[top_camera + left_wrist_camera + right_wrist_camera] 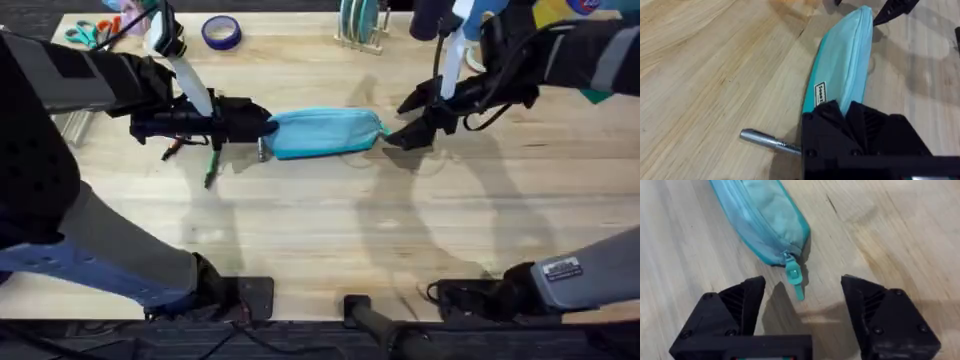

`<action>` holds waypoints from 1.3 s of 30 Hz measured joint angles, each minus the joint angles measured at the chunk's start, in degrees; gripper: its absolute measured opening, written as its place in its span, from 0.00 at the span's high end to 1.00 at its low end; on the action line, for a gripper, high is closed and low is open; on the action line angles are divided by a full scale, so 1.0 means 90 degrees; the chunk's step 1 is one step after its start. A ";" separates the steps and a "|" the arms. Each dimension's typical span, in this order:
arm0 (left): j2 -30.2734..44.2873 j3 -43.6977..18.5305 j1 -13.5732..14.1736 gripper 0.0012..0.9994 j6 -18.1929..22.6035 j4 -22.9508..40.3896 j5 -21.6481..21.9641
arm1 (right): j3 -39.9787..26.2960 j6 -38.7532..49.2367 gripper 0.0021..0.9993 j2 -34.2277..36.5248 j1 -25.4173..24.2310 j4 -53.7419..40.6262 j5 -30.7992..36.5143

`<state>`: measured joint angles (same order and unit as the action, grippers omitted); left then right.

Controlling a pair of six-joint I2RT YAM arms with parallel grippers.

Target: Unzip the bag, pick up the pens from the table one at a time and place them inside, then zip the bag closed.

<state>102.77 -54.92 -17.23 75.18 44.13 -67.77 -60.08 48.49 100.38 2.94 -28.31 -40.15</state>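
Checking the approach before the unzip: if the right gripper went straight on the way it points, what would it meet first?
Most likely the zipper pull, lying between the open right gripper fingers, then the bag end behind it.

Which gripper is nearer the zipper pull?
Right. The right gripper sits open just off the zipper pull, fingers either side of it. The left gripper is at the bag's opposite end.

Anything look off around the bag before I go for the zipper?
Nothing damaged. The bag lies flat and zipped, its pull tab between the open right gripper fingers. One oddity: the grey pen lies partly under the left gripper at the bag's other end.
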 joint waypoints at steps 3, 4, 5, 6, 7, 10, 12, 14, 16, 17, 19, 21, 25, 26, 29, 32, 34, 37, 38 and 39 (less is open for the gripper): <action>0.0000 0.0000 0.0000 0.96 -0.0002 0.0001 0.0000 | 0.0001 0.0000 0.09 0.0120 0.0007 0.0004 -0.0006; 0.0001 0.0000 0.0000 0.96 -0.0001 -0.0002 0.0000 | 0.0001 -0.0001 0.10 0.0132 0.0011 0.0002 -0.0013; 0.0000 0.0000 0.0000 0.96 -0.0002 0.0000 0.0000 | 0.0001 0.0000 0.10 0.0141 0.0021 0.0003 -0.0017; -0.0002 0.0000 0.0000 0.96 -0.0002 0.0001 0.0002 | 0.0001 0.0000 0.10 0.0141 0.0039 0.0004 -0.0018; -0.0001 0.0000 0.0000 0.96 -0.0002 -0.0001 0.0000 | -0.0001 0.0000 0.10 0.0141 0.0061 0.0002 -0.0020; 0.0000 0.0000 0.0000 0.96 -0.0002 0.0001 0.0000 | 0.0001 0.0000 0.10 0.0141 0.0143 0.0004 -0.0020; -0.0002 0.0000 0.0000 0.96 -0.0007 0.0001 0.0002 | 0.0001 0.0000 0.10 0.0141 0.0189 0.0004 -0.0020; 0.0000 0.0000 0.0000 0.96 -0.0017 -0.0002 0.0002 | 0.0000 0.0000 0.10 0.0141 0.0234 0.0017 -0.0020; 0.0001 0.0000 0.0000 0.96 -0.0019 -0.0002 0.0002 | 0.0001 0.0000 0.10 0.0141 0.0255 0.0040 -0.0020; 0.0000 0.0000 0.0000 0.96 -0.0019 -0.0002 0.0002 | 0.0000 0.0000 0.10 0.0141 0.0257 0.0045 -0.0022; -0.0002 0.0000 0.0000 0.96 -0.0019 -0.0002 0.0002 | -0.0002 0.0000 0.10 0.0141 0.0255 0.0045 -0.0020; 0.0000 0.0000 0.0000 0.96 -0.0019 -0.0002 0.0002 | 0.0001 0.0000 0.11 0.0141 0.0255 0.0045 -0.0020; -0.0002 0.0000 0.0000 0.96 -0.0019 -0.0002 0.0002 | 0.0001 0.0000 0.11 0.0141 0.0270 0.0020 -0.0020; 0.0000 0.0000 0.0000 0.96 -0.0019 -0.0002 0.0002 | 0.0000 -0.0001 0.11 0.0141 0.0280 0.0002 -0.0020; -0.0002 0.0000 0.0000 0.96 -0.0019 -0.0002 0.0002 | 0.0000 0.0000 0.12 0.0141 0.0341 -0.0019 -0.0020; -0.0002 0.0000 0.0000 0.96 -0.0019 -0.0002 0.0002 | 0.0001 0.0000 0.12 0.0141 0.0411 -0.0023 -0.0020; -0.0002 0.0000 0.0000 0.96 -0.0019 -0.0002 0.0002 | -0.0002 0.0000 0.13 0.0141 0.0442 -0.0023 -0.0020; 0.0000 0.0000 0.0000 0.96 -0.0019 -0.0002 0.0002 | -0.0001 0.0000 0.15 0.0141 0.0464 -0.0025 -0.0020; 0.0001 0.0000 0.0000 0.96 -0.0019 -0.0002 0.0002 | 0.0001 0.0000 0.16 0.0141 0.0464 -0.0023 -0.0020; -0.0002 0.0000 0.0000 0.96 -0.0019 -0.0002 0.0002 | 0.0001 0.0000 0.17 0.0141 0.0464 -0.0023 -0.0020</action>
<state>102.76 -54.92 -17.23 75.00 44.12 -67.75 -60.07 48.49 101.65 7.11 -28.51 -40.34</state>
